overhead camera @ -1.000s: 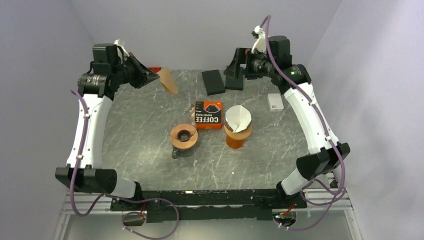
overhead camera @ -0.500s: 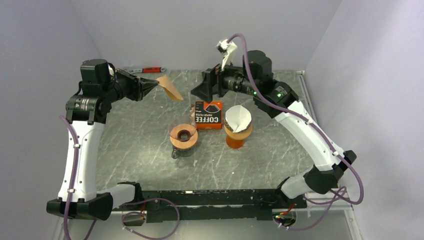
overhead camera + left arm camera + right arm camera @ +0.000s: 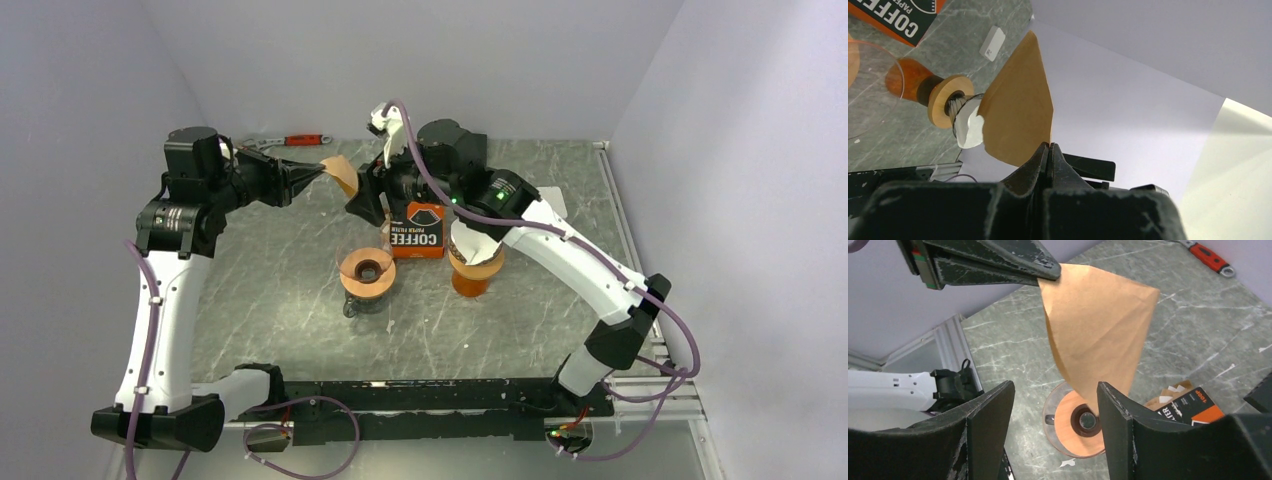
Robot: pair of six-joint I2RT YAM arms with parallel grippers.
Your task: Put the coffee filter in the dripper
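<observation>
A brown paper coffee filter (image 3: 342,175) hangs in the air above the back of the table, pinched at one corner by my left gripper (image 3: 318,172), which is shut on it. In the left wrist view the filter (image 3: 1015,115) fans out from the closed tips of that gripper (image 3: 1049,145). My right gripper (image 3: 362,200) is right beside the filter, open. In the right wrist view the filter (image 3: 1098,335) hangs down to just inside that gripper's (image 3: 1054,386) right finger (image 3: 1113,430). The glass dripper (image 3: 367,272) with a wooden collar stands below, empty (image 3: 1083,422).
An orange coffee filter box (image 3: 417,228) lies behind the dripper. To its right stands a second, orange dripper (image 3: 473,262) with a white filter in it, under my right arm. A red-handled tool (image 3: 300,141) lies at the back edge.
My right arm has swung left across the back of the table to the hanging filter, its jaws narrowing. My left gripper has carried the filter slightly toward the front.
</observation>
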